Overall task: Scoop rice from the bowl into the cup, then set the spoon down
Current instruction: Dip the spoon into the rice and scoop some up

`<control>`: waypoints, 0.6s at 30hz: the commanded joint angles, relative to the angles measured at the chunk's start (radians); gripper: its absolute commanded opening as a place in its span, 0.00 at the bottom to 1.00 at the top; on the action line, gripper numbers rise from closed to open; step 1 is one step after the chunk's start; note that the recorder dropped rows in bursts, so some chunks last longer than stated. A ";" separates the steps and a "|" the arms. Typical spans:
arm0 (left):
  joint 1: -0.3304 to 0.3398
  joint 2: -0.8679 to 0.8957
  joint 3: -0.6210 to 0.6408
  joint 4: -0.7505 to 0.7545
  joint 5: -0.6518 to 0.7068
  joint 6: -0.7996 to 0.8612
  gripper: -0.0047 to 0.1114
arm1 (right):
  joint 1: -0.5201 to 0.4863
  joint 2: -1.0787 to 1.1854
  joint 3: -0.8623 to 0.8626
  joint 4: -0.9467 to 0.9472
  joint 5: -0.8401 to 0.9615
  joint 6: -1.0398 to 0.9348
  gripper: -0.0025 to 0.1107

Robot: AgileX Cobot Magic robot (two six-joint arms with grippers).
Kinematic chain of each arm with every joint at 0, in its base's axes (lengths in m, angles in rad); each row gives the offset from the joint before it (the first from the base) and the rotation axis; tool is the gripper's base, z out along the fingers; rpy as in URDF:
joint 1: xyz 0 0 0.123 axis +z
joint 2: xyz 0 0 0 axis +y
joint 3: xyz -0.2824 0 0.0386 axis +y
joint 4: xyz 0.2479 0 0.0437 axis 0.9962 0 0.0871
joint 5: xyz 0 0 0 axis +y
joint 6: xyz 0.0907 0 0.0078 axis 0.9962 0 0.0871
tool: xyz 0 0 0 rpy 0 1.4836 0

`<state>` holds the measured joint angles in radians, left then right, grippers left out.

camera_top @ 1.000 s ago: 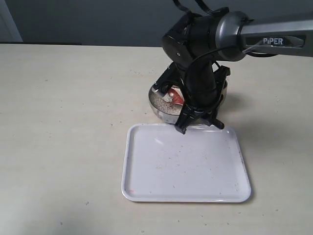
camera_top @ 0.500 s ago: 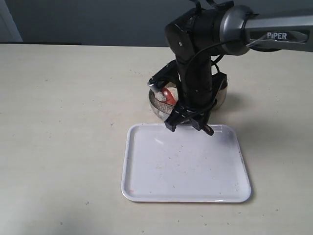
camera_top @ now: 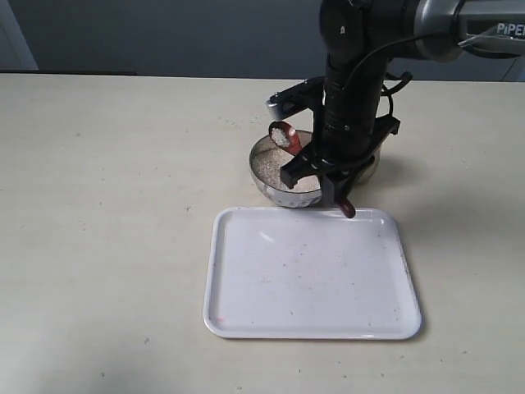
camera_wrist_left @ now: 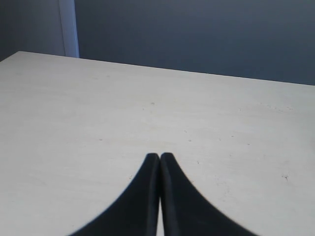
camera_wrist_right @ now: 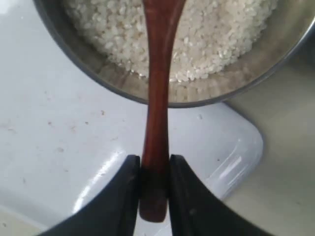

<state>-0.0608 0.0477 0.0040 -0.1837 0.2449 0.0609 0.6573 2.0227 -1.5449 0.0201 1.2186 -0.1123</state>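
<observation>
My right gripper (camera_top: 335, 194) (camera_wrist_right: 155, 160) is shut on the slim handle of the dark reddish-brown spoon (camera_top: 293, 141) (camera_wrist_right: 156, 98), close to the handle's end. The spoon's oval bowl hangs above the steel bowl (camera_top: 271, 189) (camera_wrist_right: 88, 66) with a small heap of rice (camera_top: 281, 134) in it. More rice (camera_top: 269, 167) (camera_wrist_right: 108, 29) fills the steel bowl. The arm hides most of the cup; only a sliver of it (camera_top: 371, 167) shows behind it. In the left wrist view, my left gripper (camera_wrist_left: 160, 156) is shut over bare table with nothing in it.
A white tray (camera_top: 312, 279) (camera_wrist_right: 54, 142), dusted with a few specks, lies directly in front of the bowl, its back edge nearly touching it. The spoon's handle end hangs over that edge. Beige table spreads to the left.
My right gripper has risen and shifted right, lifting the spoon out of the bowl. The spoon's bowl, earlier down in the rice, now hangs above it with grains in it.
</observation>
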 commanded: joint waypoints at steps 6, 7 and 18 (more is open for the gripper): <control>-0.001 -0.001 -0.004 0.001 -0.013 -0.007 0.04 | -0.053 -0.037 -0.005 0.117 0.002 0.021 0.01; -0.001 -0.001 -0.004 0.001 -0.013 -0.007 0.04 | -0.057 -0.037 -0.005 0.121 0.002 0.028 0.01; -0.001 -0.001 -0.004 0.001 -0.013 -0.007 0.04 | -0.059 -0.037 -0.002 0.147 0.002 0.091 0.01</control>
<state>-0.0608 0.0477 0.0040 -0.1837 0.2449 0.0609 0.6032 1.9977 -1.5449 0.1688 1.2186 -0.0430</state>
